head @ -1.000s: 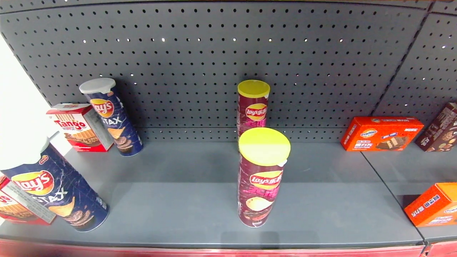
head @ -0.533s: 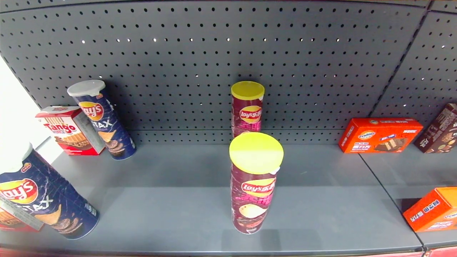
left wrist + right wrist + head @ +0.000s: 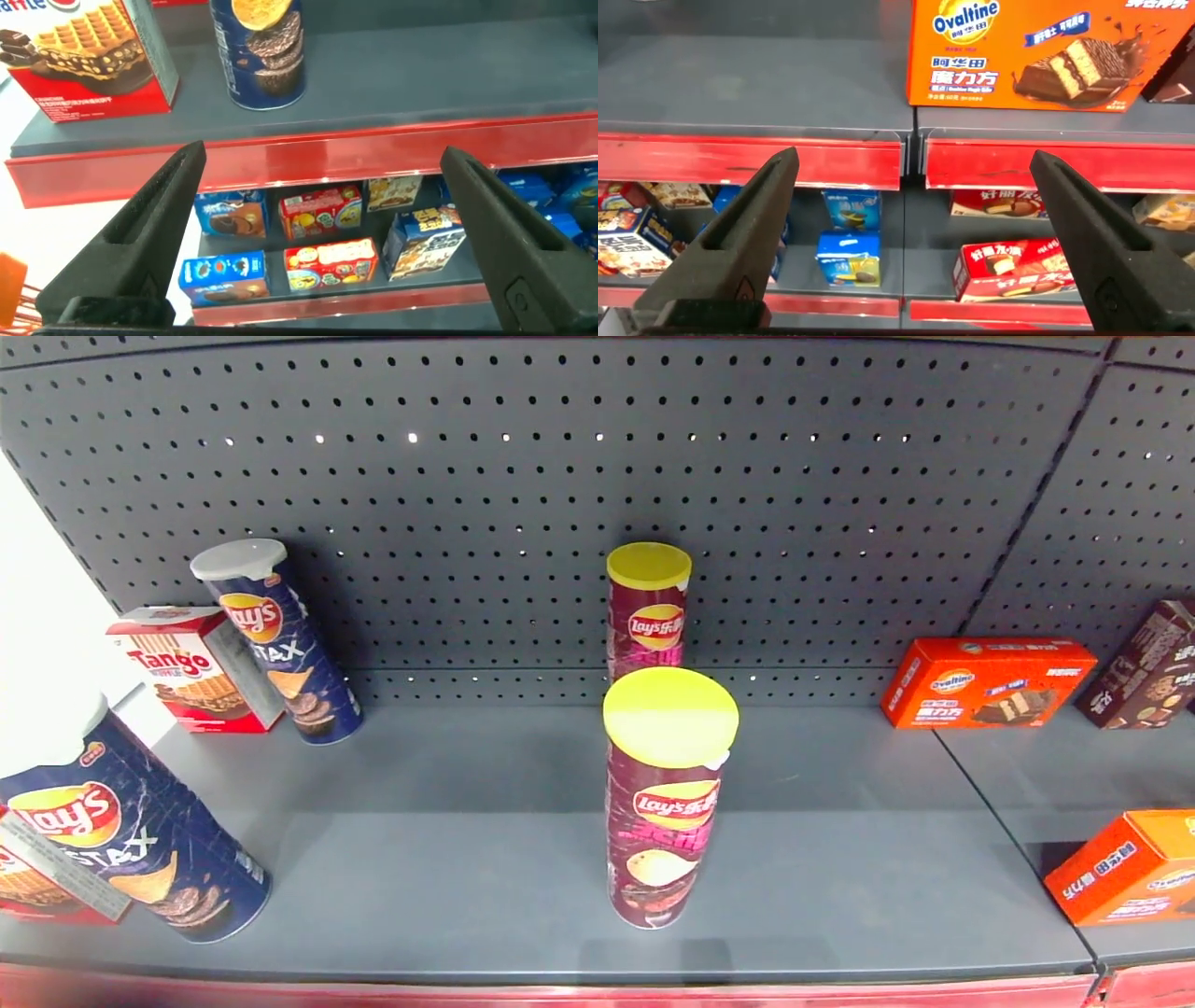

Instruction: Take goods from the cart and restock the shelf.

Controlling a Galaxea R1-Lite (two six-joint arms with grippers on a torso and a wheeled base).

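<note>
- grey shelf (image 3: 467, 859), part stocked. what's on it?
- two chip cans in the middle: the front purple can (image 3: 665, 803) upright near the front edge, the rear purple can (image 3: 647, 616) straight behind it against the pegboard (image 3: 579, 476). at the left end, the back blue can (image 3: 280, 644) just beside a red wafer box (image 3: 191, 667), and the front blue can (image 3: 131, 831) at the front left corner. at the right end, the rear orange box (image 3: 985, 681), a brown box (image 3: 1144, 677) and the front orange box (image 3: 1120, 877).
- and the tools?
- the left tool (image 3: 322, 233) hangs just out from the shelf's red front edge, below the front blue can, jaws spread wide, nothing between them. the right tool (image 3: 910, 243) is likewise spread and empty, facing the edge under the front orange box.
- which step, then?
- between items, i'd judge: the goods stand placed and both tools are free.
- next move?
- probably a trip to the cart for another piece. it calls for a grip round a can's middle, carried upright. the bare stretches either side of the purple cans look like the spots to fill. come in level over the front edge, so the front purple can isn't knocked.
</note>
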